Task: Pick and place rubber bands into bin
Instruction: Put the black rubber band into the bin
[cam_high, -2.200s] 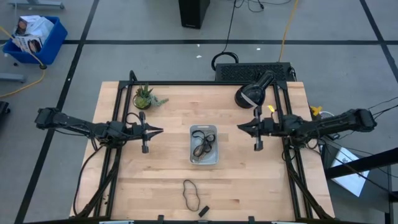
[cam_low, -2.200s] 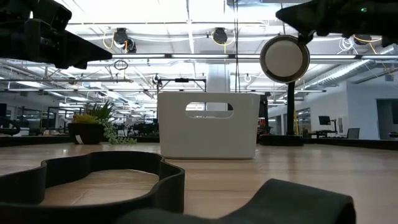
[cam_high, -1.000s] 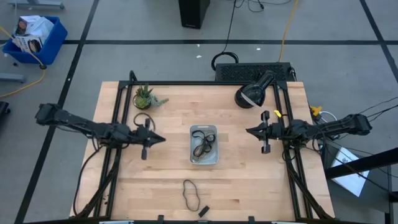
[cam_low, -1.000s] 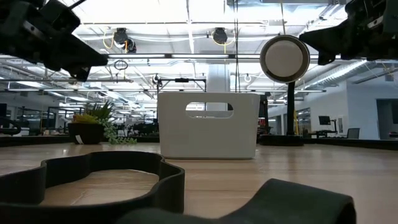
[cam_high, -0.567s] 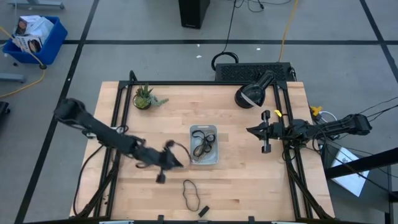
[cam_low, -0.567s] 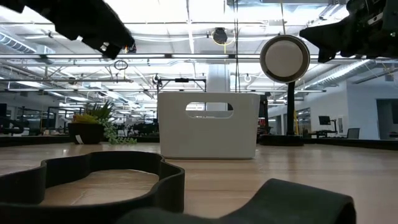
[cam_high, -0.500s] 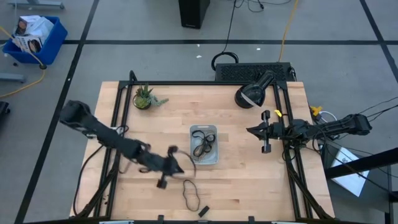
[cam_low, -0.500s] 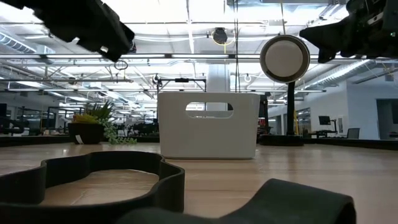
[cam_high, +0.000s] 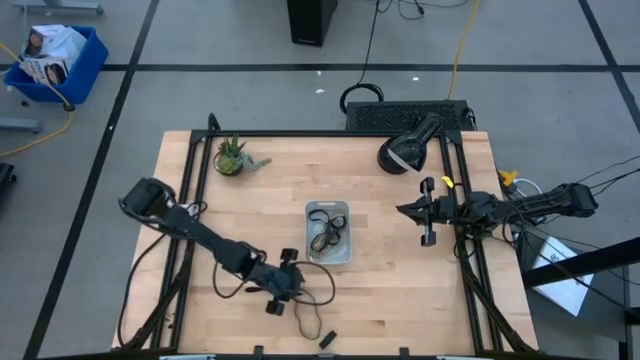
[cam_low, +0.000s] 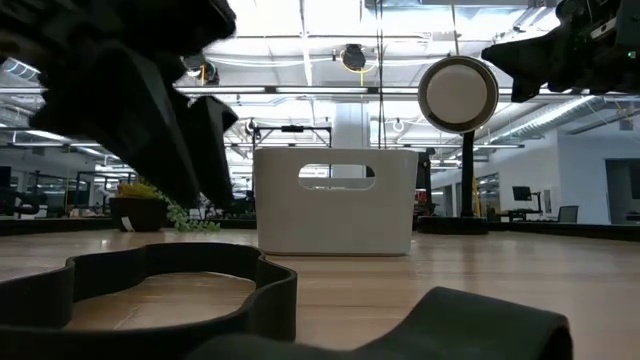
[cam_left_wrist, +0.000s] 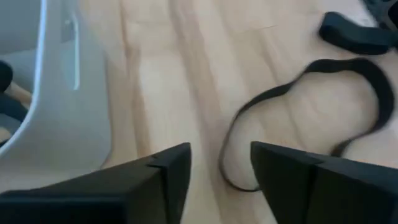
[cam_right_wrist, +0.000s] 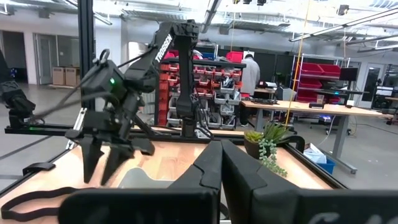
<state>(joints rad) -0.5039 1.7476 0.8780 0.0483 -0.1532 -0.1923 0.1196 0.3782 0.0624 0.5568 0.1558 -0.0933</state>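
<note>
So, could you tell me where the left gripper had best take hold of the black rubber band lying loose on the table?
Probably at the narrow waist of the black rubber band, coming straight down from above. It stands on its edge on the table in one long, wavy loop, and the strands run closest there. The left gripper is open just over its near end; the bin sits close by.

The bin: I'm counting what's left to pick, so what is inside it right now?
From above, the bin holds a tangle of dark rubber bands; their number is unclear where they overlap. In the low view, its opaque wall hides the contents.
</note>
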